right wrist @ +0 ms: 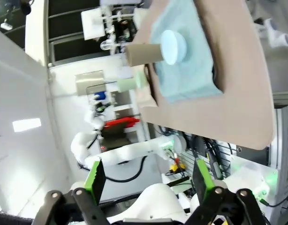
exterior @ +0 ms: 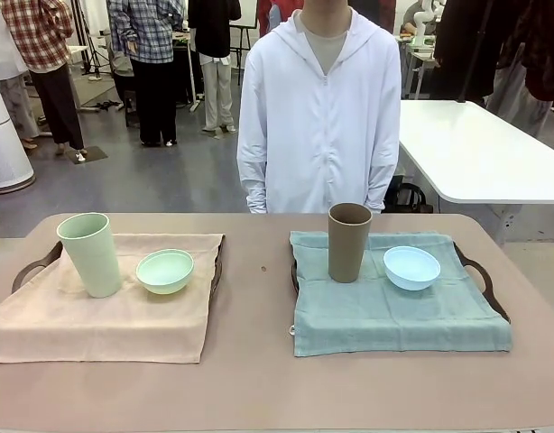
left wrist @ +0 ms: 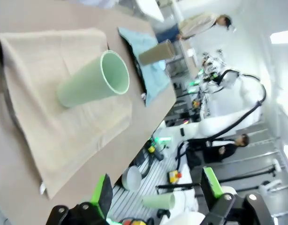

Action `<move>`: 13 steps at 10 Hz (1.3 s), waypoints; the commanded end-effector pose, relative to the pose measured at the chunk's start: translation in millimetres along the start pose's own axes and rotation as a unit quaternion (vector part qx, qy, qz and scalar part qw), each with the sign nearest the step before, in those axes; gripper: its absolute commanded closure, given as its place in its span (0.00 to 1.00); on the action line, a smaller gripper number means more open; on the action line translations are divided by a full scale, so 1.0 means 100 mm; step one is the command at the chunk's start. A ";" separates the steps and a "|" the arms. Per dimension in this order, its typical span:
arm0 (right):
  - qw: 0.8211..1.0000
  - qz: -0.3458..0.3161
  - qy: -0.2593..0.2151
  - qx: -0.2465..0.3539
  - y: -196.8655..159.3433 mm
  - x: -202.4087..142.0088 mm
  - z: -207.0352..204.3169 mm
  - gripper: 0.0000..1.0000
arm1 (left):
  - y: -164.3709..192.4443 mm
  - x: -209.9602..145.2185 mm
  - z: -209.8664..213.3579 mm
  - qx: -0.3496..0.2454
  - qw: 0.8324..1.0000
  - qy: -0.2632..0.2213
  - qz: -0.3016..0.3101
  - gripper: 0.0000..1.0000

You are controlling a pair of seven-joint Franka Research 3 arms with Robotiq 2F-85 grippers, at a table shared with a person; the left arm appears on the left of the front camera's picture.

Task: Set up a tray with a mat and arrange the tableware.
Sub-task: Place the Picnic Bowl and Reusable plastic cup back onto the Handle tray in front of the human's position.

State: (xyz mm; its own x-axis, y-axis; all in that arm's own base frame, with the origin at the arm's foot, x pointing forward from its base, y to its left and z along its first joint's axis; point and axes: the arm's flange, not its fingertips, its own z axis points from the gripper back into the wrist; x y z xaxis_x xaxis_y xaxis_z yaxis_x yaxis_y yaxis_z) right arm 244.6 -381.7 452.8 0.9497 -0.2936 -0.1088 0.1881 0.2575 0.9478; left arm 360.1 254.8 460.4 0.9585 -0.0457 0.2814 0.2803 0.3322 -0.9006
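Left gripper (left wrist: 155,187) spread, empty; mint green tumbler (left wrist: 92,85) ahead, its tray mostly hidden beneath beige mat (left wrist: 64,126). Right gripper (right wrist: 148,180) spread, empty; pale blue bowl partly hides brown tumbler.

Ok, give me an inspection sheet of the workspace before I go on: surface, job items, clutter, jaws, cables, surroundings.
Surface: brown table, a small dark speck near its middle.
Job's things: beige mat over left tray, with mint tumbler and mint bowl upright on it; teal mat over right tray, with brown tumbler and blue bowl.
Clutter: nothing seen.
Grippers: left gripper and right gripper, jaws open, empty, off the table.
Cables: nothing seen on the table.
Surroundings: person at far side; white table behind.
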 end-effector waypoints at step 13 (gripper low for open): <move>1.000 0.001 0.006 0.029 -0.05 0.08 -0.04 0.03 | 0.10 0.04 0.08 -0.026 0.999 -0.028 0.005 0.00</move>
State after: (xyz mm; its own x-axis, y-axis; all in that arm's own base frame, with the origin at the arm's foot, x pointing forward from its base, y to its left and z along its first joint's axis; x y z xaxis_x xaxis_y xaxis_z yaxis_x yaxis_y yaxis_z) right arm 254.4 -381.5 444.6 0.9535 -0.2821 -0.1058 0.1664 0.2002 0.9655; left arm 369.5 264.5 451.3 0.9554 0.0171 0.2950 0.2798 0.2680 -0.9219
